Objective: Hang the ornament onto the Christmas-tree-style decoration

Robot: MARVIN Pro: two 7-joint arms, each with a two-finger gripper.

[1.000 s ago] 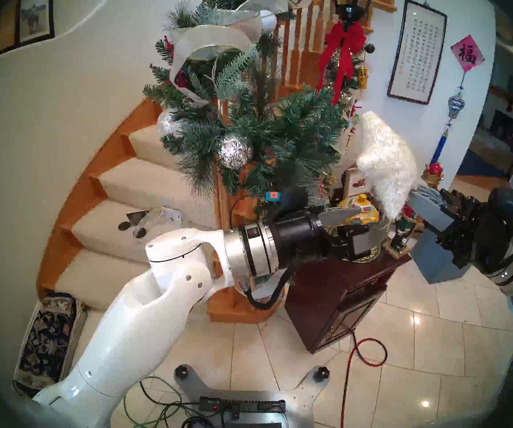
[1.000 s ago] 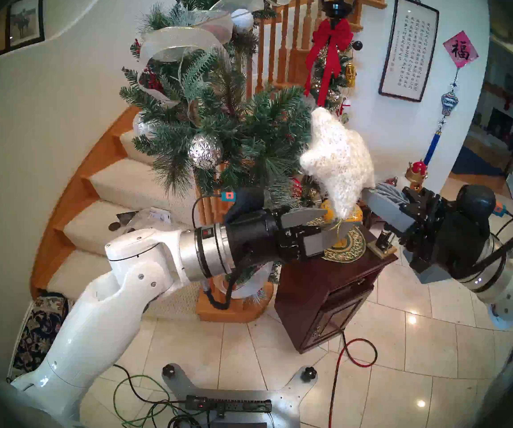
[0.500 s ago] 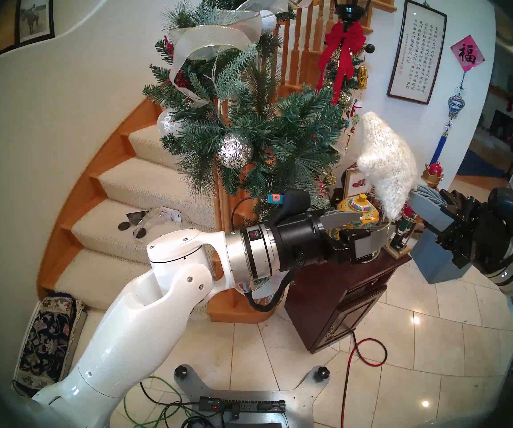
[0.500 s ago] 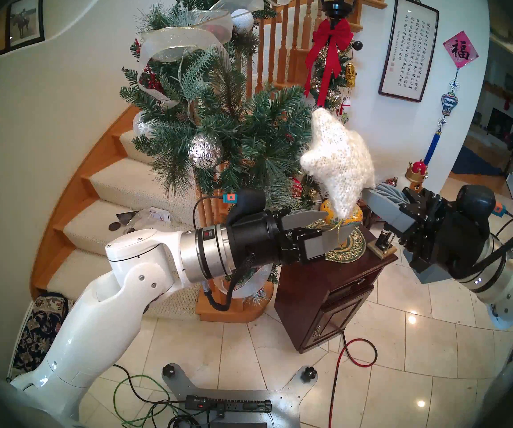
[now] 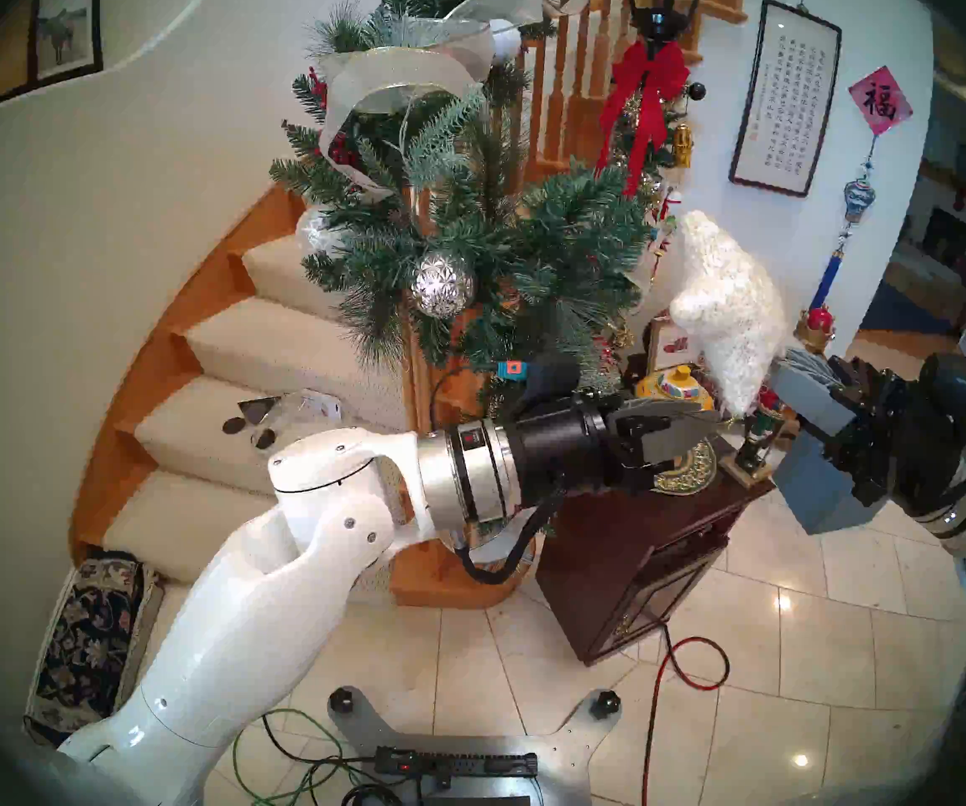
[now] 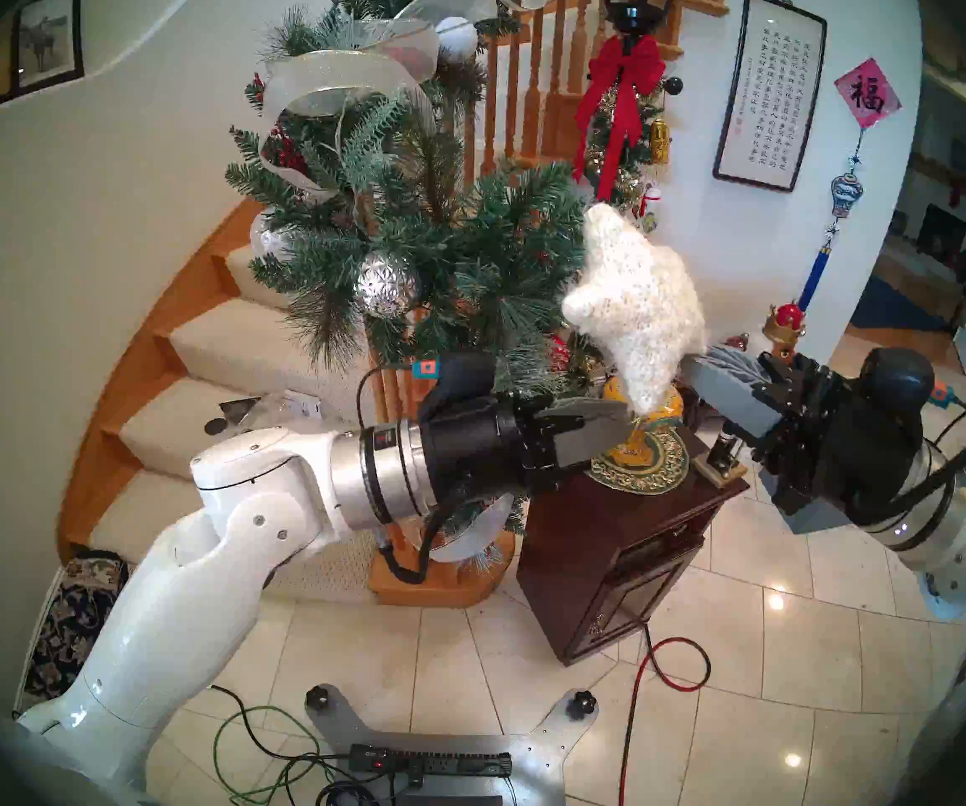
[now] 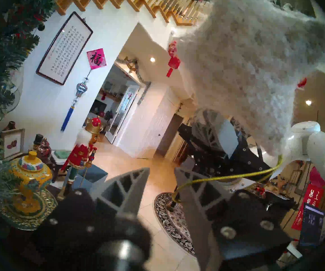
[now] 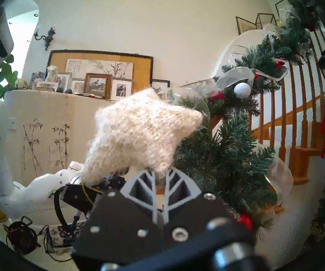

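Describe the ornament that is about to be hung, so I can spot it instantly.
Start at the green garland on the stair rail. Just right of its lowest branches, the right end effector pinches a puffy white star by one point. Unlike the shiny silver ball, it is soft and fuzzy.

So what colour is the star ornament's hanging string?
Gold-yellow string, clearest in the left wrist view, below the white star.

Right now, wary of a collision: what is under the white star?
From the white star a gold string runs to the left end effector; below stand a yellow jar and cabinet, whose top the end effector partly hides.
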